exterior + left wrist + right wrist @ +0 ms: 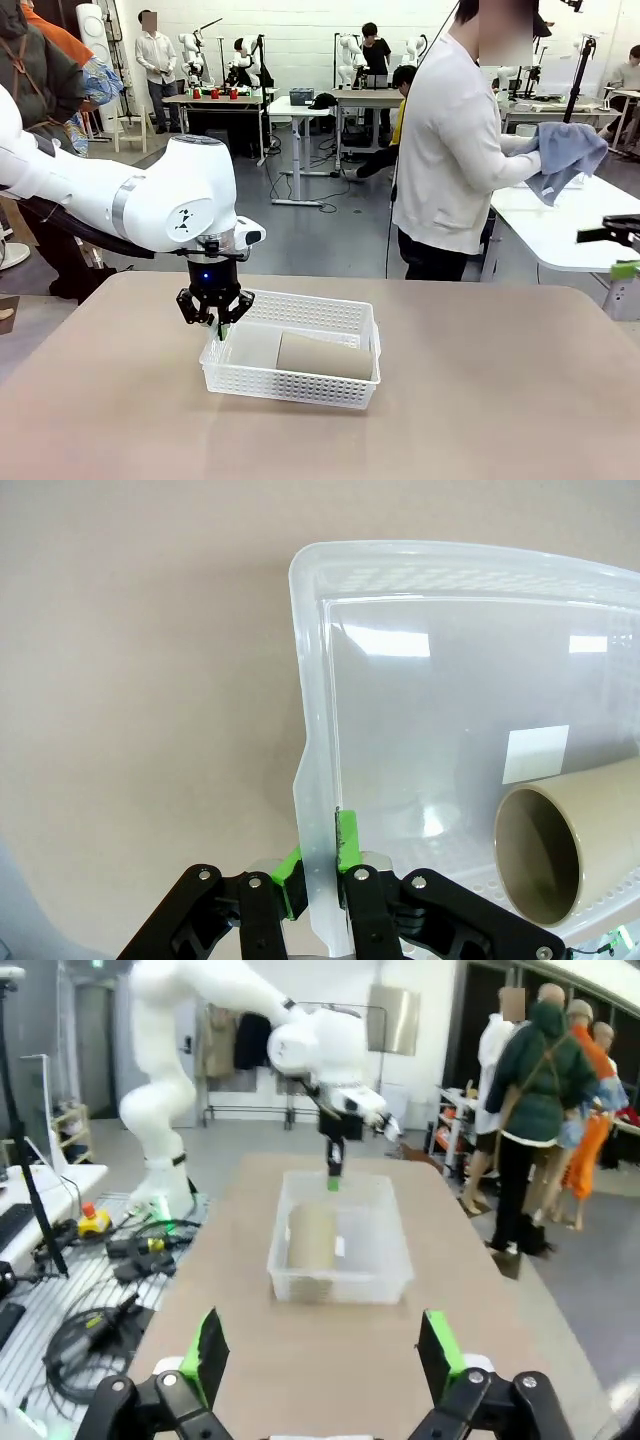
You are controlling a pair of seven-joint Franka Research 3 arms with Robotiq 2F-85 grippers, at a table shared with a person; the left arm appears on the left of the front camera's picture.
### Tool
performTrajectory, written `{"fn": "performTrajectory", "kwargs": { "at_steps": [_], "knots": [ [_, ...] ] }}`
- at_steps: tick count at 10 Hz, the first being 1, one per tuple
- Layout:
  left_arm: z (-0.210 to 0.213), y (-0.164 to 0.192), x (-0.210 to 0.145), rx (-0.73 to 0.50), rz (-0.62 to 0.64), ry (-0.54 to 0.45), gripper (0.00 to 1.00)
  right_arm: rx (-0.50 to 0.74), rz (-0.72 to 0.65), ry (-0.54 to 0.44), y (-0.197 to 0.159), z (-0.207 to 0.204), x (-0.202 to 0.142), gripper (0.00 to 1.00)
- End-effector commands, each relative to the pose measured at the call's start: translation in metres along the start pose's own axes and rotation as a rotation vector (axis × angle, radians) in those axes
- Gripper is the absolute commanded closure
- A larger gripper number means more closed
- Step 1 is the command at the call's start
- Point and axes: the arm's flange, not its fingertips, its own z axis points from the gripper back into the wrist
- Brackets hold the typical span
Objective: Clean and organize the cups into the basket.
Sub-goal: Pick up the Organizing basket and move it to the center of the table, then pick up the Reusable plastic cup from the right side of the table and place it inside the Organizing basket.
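A person (450, 150) at the far side, turned away, holds a grey-blue cloth (565, 160). Nothing stands between the grippers and the shallow white lattice-sided plastic basket (310, 303). One tan-brown tapered matte cup (322, 355) lies on its side inside the basket, open mouth toward the basket's left end. The basket sits on the plain tan surface (480, 400) in a lab room with other tables. The left arm reaches straight down, its left gripper (213, 322) clamped tight on the basket's left-end rim. The right gripper (325, 1345) hovers well apart, fingers spread wide, holding nothing.
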Motion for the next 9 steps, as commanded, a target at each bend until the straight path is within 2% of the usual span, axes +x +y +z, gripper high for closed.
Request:
{"fn": "performTrajectory", "kwargs": {
  "at_steps": [1,4,6,7,9],
  "knots": [
    [0.0,-0.001,0.001,-0.002,0.0,-0.006,1.0,-0.024,0.008,0.024,-0.021,0.019,-0.024,0.0],
    [0.0,-0.001,0.001,-0.002,0.0,-0.006,1.0,-0.045,-0.034,0.019,-0.008,0.032,-0.062,0.0],
    [0.0,-0.001,0.001,-0.002,0.0,-0.006,1.0,-0.025,-0.005,0.061,0.007,0.015,-0.046,0.0],
    [0.0,-0.001,0.001,-0.002,0.0,-0.006,1.0,-0.053,-0.054,0.009,-0.012,0.034,-0.064,0.0],
    [0.0,-0.001,0.001,-0.002,0.0,-0.006,1.0,-0.053,-0.054,0.009,-0.012,0.034,-0.064,0.0]
  ]
}}
